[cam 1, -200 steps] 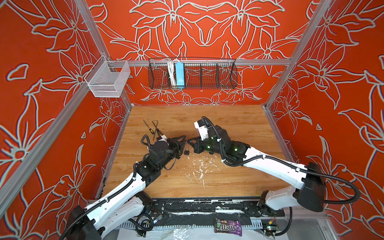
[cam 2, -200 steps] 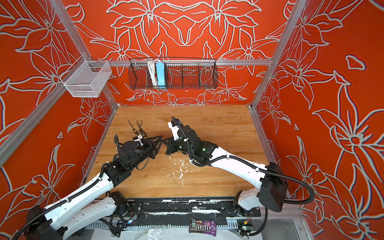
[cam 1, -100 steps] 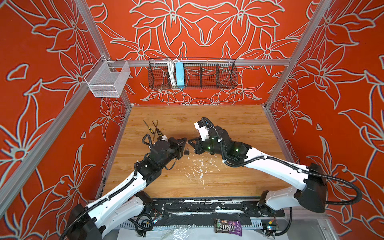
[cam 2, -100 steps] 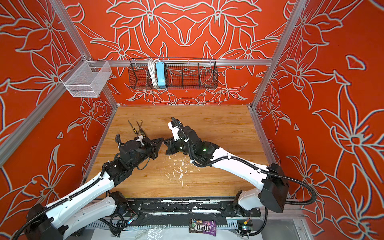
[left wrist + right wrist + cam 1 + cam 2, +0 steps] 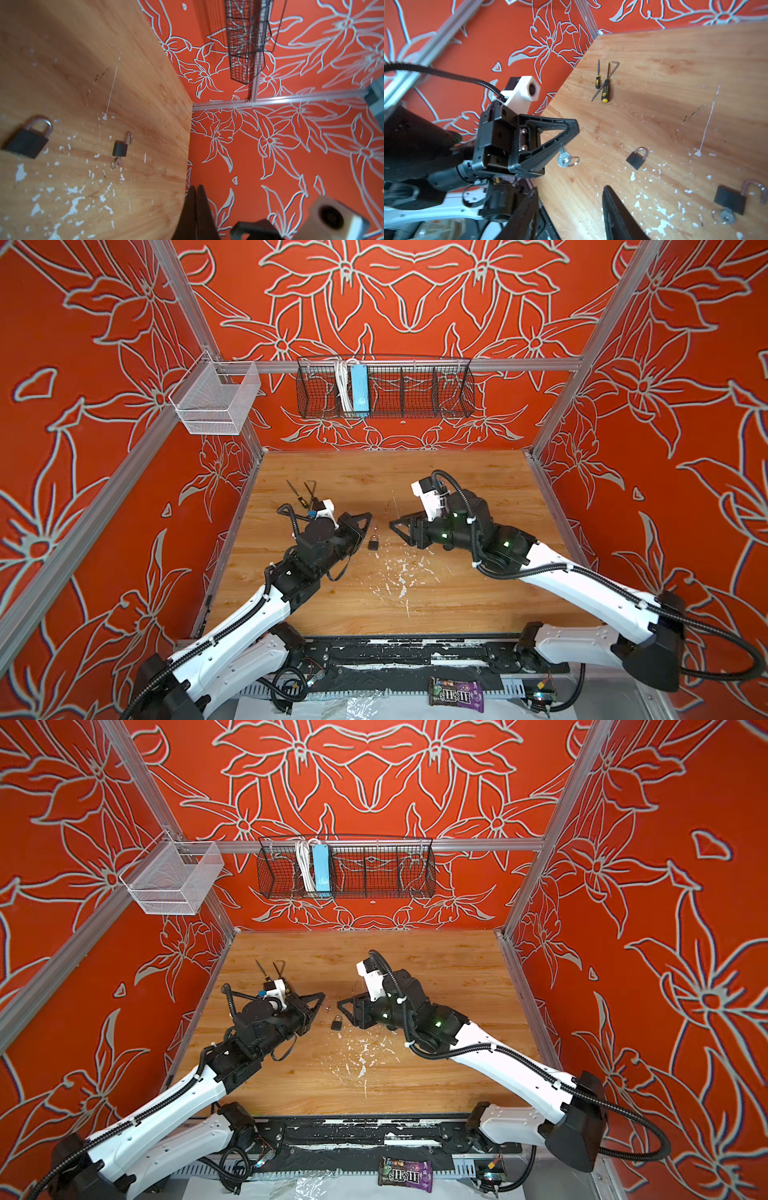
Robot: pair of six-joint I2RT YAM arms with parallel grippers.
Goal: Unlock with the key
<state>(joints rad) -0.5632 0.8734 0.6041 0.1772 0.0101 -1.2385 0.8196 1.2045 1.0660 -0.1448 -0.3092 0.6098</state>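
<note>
**Key pinched in the left gripper, padlock shut on the table**

We see the key (image 5: 564,159) hanging bow-down, ring attached, from the tip of the left gripper (image 5: 570,133), whose jaws are clamped together on its blade. Near it, flat on the wooden table (image 5: 654,62), lies the small black padlock (image 5: 637,158) with its shackle closed. In both top views it sits between the two grippers. The right gripper (image 5: 570,188) has its jaws apart, with nothing between them. Farther out lies a second padlock (image 5: 731,200), its shackle swung open and another key (image 5: 724,215) in its base. Two screwdrivers (image 5: 604,91) rest near the table's edge.
</note>
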